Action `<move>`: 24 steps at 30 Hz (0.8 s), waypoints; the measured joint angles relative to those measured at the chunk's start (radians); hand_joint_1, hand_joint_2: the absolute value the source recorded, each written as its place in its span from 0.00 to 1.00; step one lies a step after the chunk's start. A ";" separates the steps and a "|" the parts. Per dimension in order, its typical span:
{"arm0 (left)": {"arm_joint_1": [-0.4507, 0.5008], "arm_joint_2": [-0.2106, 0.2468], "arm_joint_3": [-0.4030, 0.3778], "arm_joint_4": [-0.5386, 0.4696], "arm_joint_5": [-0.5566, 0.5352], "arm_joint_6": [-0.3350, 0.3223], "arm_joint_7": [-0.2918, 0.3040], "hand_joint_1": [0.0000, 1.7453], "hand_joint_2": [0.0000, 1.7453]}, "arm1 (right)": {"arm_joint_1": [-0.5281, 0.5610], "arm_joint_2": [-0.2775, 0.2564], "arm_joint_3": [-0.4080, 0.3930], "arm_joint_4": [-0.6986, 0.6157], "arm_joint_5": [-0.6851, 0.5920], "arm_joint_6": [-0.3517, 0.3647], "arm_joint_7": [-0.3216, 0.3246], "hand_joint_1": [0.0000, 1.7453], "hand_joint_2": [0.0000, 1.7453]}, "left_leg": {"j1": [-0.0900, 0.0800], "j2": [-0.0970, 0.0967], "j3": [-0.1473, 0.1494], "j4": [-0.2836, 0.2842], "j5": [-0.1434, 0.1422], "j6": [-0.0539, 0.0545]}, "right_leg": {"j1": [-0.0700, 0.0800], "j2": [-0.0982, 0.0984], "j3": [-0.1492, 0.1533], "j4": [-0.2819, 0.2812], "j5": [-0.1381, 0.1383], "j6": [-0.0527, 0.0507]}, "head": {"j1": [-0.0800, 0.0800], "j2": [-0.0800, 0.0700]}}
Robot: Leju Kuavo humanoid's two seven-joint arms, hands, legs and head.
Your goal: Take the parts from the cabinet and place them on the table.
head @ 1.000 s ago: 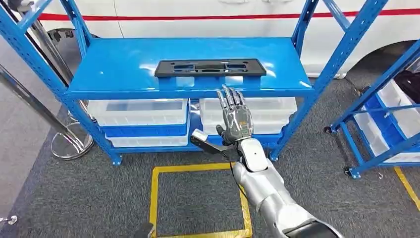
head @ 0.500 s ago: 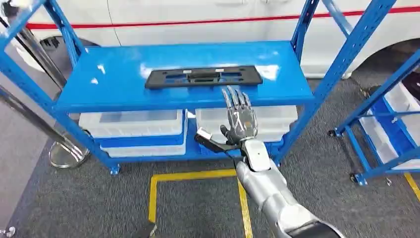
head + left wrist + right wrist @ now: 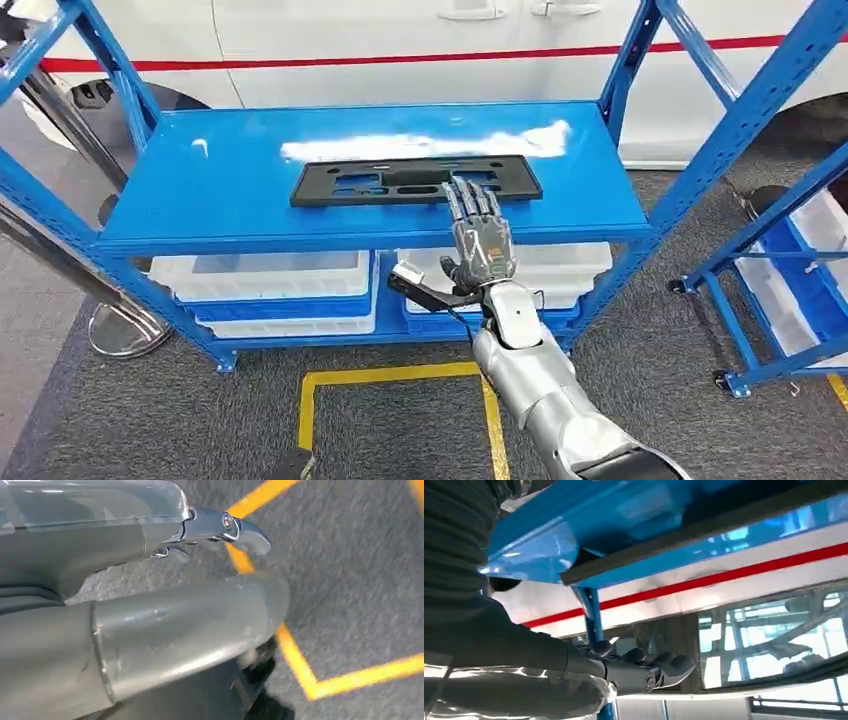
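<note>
Nearest the robot, a yellow taped square (image 3: 395, 410) marks the grey carpet, and in the left wrist view the left hand (image 3: 165, 625) hangs low over that carpet and tape; it is open and holds nothing. Above the tape the silver right arm reaches forward and up, and the right hand (image 3: 478, 238) is held flat with palm down and fingers extended and slightly apart, holding nothing. Its fingertips overlap the near edge of the black part (image 3: 415, 183), though contact cannot be confirmed from the head view. The step in hand looks like the reach for pickup, the first of the task's 2 stages, with nothing lifted yet. That black part, a long flat slotted plate, lies lengthwise on the top shelf of the blue cabinet (image 3: 200, 215), near the middle and toward the front. Below it, white bins (image 3: 265, 275) sit on the lower shelf. The next move likely calls for sliding the fingers over the plate's near edge and bringing the thumb under or against it, since so thin a piece offers little to grip. Beyond stands a white car body with a red stripe (image 3: 400, 58).
</note>
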 joint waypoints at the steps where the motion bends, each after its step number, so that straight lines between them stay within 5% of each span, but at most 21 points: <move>1: -0.003 0.000 0.000 0.000 0.003 0.000 -0.007 0.00 0.00 | 0.000 0.000 0.000 0.000 -0.001 0.000 0.000 0.00 1.00 | 0.000 0.000 0.004 0.000 -0.005 0.003 | -0.005 0.000 -0.044 0.070 -0.022 0.007 | 0.000 0.000; 3: -0.003 0.000 0.000 0.000 0.005 -0.001 -0.012 0.00 0.00 | 0.013 -0.001 0.000 0.000 -0.001 0.000 0.000 0.00 1.00 | 0.000 -0.001 0.012 0.001 -0.018 0.003 | -0.015 -0.001 -0.140 0.200 -0.092 0.018 | 0.000 0.000; 4: -0.001 0.000 0.001 0.000 0.007 -0.001 -0.013 0.00 0.00 | 0.020 -0.002 0.000 0.000 0.000 0.000 0.000 0.00 1.00 | 0.001 -0.001 0.017 0.002 -0.025 0.002 | -0.018 -0.003 -0.170 0.223 -0.100 0.021 | 0.000 0.000; 6: 0.002 0.000 0.001 0.000 0.011 -0.001 -0.016 0.00 0.00 | 0.031 -0.003 0.000 0.000 0.002 0.000 0.000 0.00 1.00 | 0.003 -0.002 0.036 0.006 -0.043 -0.004 | -0.024 -0.006 -0.169 0.155 -0.023 0.026 | 0.000 0.000; 8: 0.002 -0.002 0.002 0.000 0.013 -0.001 -0.016 0.00 0.00 | 0.033 -0.003 0.000 0.000 0.002 0.000 0.000 0.00 1.00 | 0.006 -0.002 0.059 0.010 -0.063 -0.012 | -0.026 -0.007 -0.115 -0.021 0.123 0.025 | 0.000 0.000; 10: -0.002 -0.003 0.002 0.000 0.013 -0.001 -0.019 0.00 0.00 | 0.033 -0.006 0.000 0.000 0.004 0.000 0.001 0.00 1.00 | 0.004 -0.002 0.054 0.011 -0.070 -0.022 | -0.013 -0.009 -0.120 -0.078 0.103 0.010 | 0.002 0.000; 11: -0.003 -0.003 0.002 0.000 0.013 -0.001 -0.019 0.00 0.00 | 0.040 -0.006 0.000 0.000 0.006 0.000 0.001 0.00 1.00 | 0.004 -0.002 0.051 0.007 -0.072 -0.030 | -0.013 -0.008 -0.118 -0.062 0.126 -0.003 | 0.000 0.000; 14: 0.000 -0.002 0.002 0.000 0.013 0.000 -0.020 0.00 0.00 | 0.043 -0.005 0.000 -0.005 0.008 0.000 0.003 0.00 1.00 | 0.006 0.000 0.057 0.019 -0.085 -0.045 | -0.018 -0.005 -0.100 -0.075 0.119 -0.021 | 0.001 0.000; 16: -0.003 -0.002 0.002 0.000 0.013 0.000 -0.021 0.00 0.00 | 0.038 -0.005 0.000 -0.005 0.010 0.000 0.003 0.00 1.00 | 0.007 0.001 0.016 0.123 -0.135 -0.051 | -0.019 -0.008 -0.087 -0.077 0.112 -0.033 | 0.000 0.000; 18: -0.002 -0.002 0.002 0.000 0.013 0.000 -0.021 0.00 0.00 | 0.042 -0.003 0.000 -0.005 0.012 0.000 0.003 0.00 1.00 | 0.007 0.001 -0.075 0.289 -0.210 -0.056 | -0.014 -0.009 -0.084 -0.076 0.107 -0.041 | 0.000 0.000; 19: 0.000 -0.002 0.002 0.000 0.013 0.000 -0.021 0.00 0.00 | 0.044 -0.003 0.000 -0.005 0.013 0.000 0.003 0.00 1.00 | 0.007 0.001 -0.105 0.336 -0.221 -0.057 | -0.011 -0.008 -0.083 -0.075 0.105 -0.043 | 0.000 0.000; 21: 0.002 -0.002 0.003 0.000 0.013 0.000 -0.021 0.00 0.00 | 0.045 -0.003 0.000 -0.005 0.014 0.000 0.003 0.00 1.00 | 0.007 0.001 -0.094 0.278 -0.165 -0.051 | -0.008 -0.005 -0.080 -0.073 0.101 -0.044 | 0.000 0.000; 23: 0.000 -0.002 0.003 0.000 0.013 0.000 -0.022 0.00 0.00 | 0.045 -0.002 0.000 -0.005 0.021 0.000 0.005 0.00 1.00 | 0.004 0.001 -0.015 0.100 -0.062 -0.036 | -0.003 -0.003 -0.071 -0.071 0.096 -0.042 | 0.000 0.000; 24: -0.001 0.000 0.003 0.000 0.013 0.000 -0.025 0.00 0.00 | 0.045 -0.001 0.000 -0.005 0.025 0.000 0.007 0.00 1.00 | -0.001 0.004 0.012 0.028 -0.038 -0.025 | -0.003 -0.004 -0.069 -0.071 0.094 -0.040 | 0.001 0.000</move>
